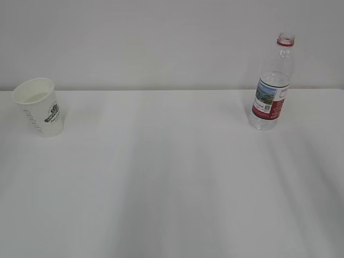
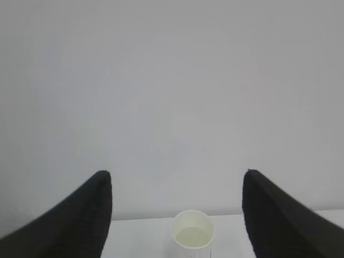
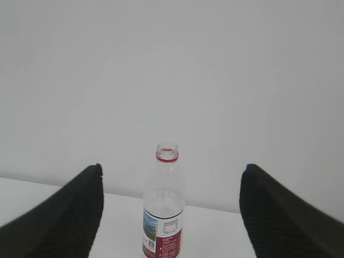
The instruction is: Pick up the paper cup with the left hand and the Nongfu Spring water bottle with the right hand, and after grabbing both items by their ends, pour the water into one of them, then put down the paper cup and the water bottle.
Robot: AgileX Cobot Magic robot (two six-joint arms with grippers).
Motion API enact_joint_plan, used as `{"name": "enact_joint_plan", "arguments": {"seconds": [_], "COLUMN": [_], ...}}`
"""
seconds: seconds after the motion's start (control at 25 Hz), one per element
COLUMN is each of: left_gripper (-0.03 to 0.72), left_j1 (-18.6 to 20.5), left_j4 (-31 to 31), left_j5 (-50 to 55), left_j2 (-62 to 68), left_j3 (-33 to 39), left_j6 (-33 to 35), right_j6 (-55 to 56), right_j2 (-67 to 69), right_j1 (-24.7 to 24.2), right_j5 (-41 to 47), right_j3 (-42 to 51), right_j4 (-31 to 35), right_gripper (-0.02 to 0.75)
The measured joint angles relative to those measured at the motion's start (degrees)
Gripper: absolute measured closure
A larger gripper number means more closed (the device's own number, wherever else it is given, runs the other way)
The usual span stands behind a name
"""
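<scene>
The white paper cup [image 1: 38,107] with a dark green logo stands upright at the table's far left. In the left wrist view the paper cup [image 2: 193,234] sits low and centred, some way ahead of my open left gripper [image 2: 176,173]; its inside looks pale, and I cannot tell whether water is in it. The Nongfu Spring water bottle [image 1: 272,86] stands upright at the far right, uncapped, with a red neck ring. The bottle [image 3: 164,204] is ahead of my open right gripper [image 3: 172,167], apart from both black fingers [image 3: 70,215]. Neither gripper shows in the exterior view.
The white table [image 1: 172,183] stretches between the cup and the bottle. A plain pale wall [image 1: 161,37] rises right behind its far edge.
</scene>
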Motion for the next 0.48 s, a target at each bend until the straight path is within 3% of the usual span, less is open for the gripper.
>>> {"name": "enact_joint_plan", "arguments": {"seconds": [0.48], "left_gripper": [0.139], "left_j1": [0.00], "left_j4": [1.85], "left_j5": [14.00], "left_j2": [-5.94], "left_j3": [-0.75], "left_j6": [0.00], "right_j6": [0.00], "right_j2": [-10.37], "right_j1": [0.00], "right_j5": [14.30], "right_j3": [0.21], "right_j4": [0.00], "right_gripper": [0.144]}}
